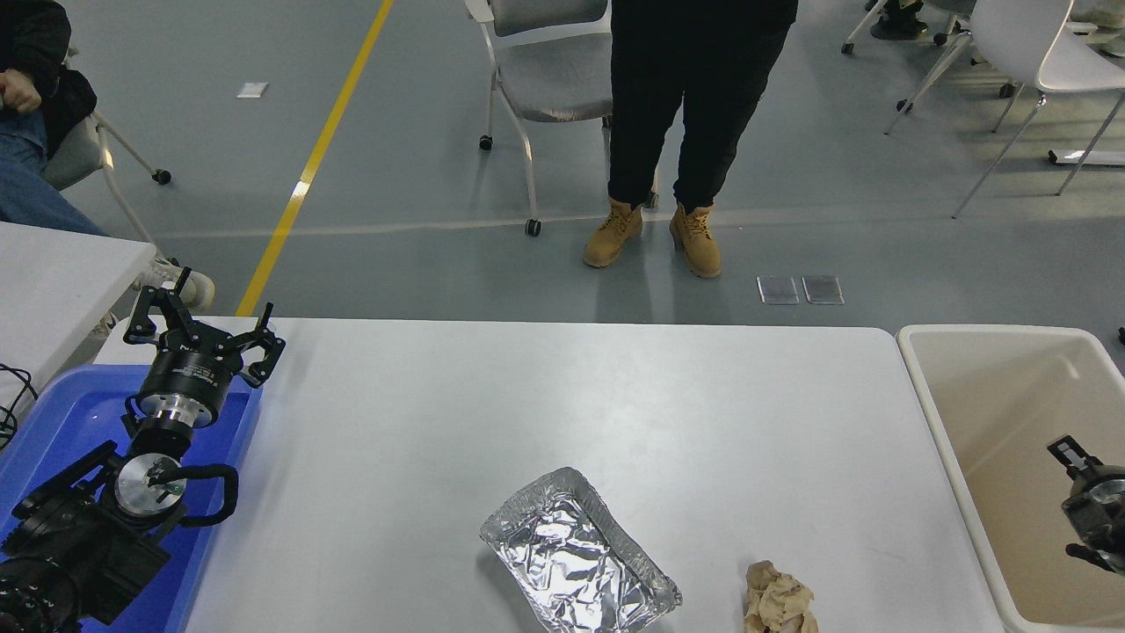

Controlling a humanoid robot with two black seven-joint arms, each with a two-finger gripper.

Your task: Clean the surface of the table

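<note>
Running lengthwise left to right, the bench [562, 396] loses its near edge below the frame, where the crumpled paper [779, 601] is cut off, the right hand [1090, 501], grip unreadable, over the tub [914, 369]; left hand [204, 327] released.

White-grey worktop [562, 396], plain matte. Shiny crinkled silver foil tray [580, 554], tan crumpled paper wad [778, 600], bright blue bin [53, 422], beige tub [1011, 387], black tools, left [204, 327] and right [1085, 492].
</note>
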